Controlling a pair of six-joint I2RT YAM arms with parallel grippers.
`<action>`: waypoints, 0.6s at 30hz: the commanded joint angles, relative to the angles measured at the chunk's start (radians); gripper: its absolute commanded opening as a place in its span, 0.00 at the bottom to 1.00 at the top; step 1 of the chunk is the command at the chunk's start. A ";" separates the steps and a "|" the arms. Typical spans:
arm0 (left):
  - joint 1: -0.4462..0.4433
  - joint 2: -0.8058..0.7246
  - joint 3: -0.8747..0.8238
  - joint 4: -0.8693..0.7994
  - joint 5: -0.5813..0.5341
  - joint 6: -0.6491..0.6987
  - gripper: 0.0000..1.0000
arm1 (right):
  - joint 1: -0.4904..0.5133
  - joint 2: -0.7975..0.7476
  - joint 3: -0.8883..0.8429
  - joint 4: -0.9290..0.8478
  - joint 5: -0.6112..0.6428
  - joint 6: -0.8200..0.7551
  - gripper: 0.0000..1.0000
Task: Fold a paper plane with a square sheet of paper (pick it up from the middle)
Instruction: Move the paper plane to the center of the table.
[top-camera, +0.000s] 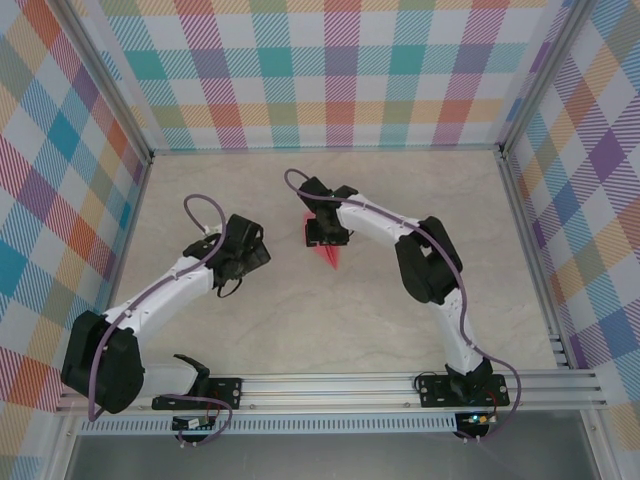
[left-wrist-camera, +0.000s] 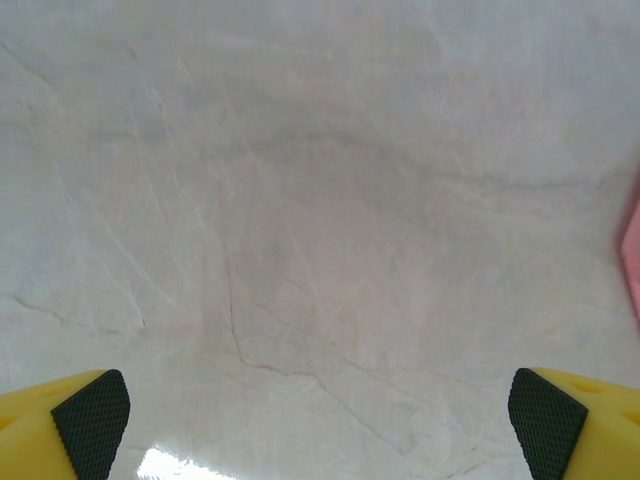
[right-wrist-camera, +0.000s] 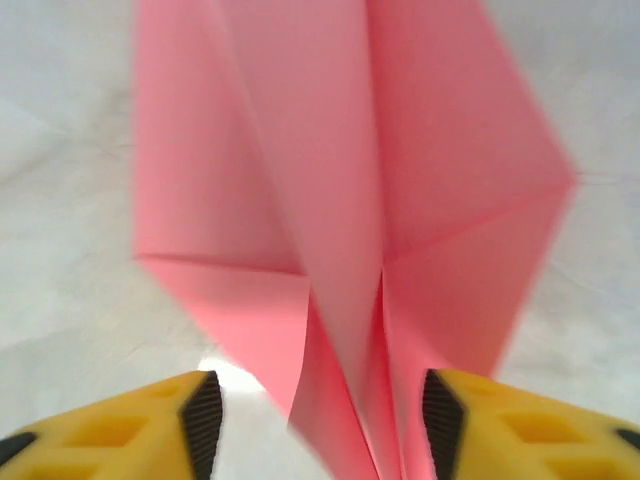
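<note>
Narrow salmon-pink creased paper dart (right-wrist-camera: 340, 200), ridge and wings formed, between parted right gripper (right-wrist-camera: 318, 420); left gripper (left-wrist-camera: 318, 425) parted over pale marbled table (left-wrist-camera: 300, 200); completion judged near.

Paper plane (right-wrist-camera: 350, 250): plain salmon-pink. Table (left-wrist-camera: 300, 200): pale beige, faint marble veins. Walls (top-camera: 330, 70): pastel plaid in teal, orange, purple and yellow. Left gripper (left-wrist-camera: 320, 420), right gripper (right-wrist-camera: 320, 425): yellow fingers (left-wrist-camera: 30, 435), black cross-hatched pads (left-wrist-camera: 92, 420). Left arm (top-camera: 160, 290): white, with purple cable (top-camera: 200, 203).

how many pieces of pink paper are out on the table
1: the folded pink paper lies mid-table, between the parted fingers of the right hand. Another piece could hide under an arm.
</note>
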 joint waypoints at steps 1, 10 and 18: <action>0.046 -0.039 0.067 0.001 -0.071 0.087 1.00 | -0.010 -0.219 -0.037 0.009 0.062 -0.007 0.72; 0.178 -0.089 0.018 0.186 -0.182 0.286 1.00 | -0.155 -0.573 -0.376 0.165 0.263 -0.079 1.00; 0.266 -0.087 -0.185 0.523 -0.255 0.492 1.00 | -0.366 -0.813 -0.789 0.416 0.399 -0.209 1.00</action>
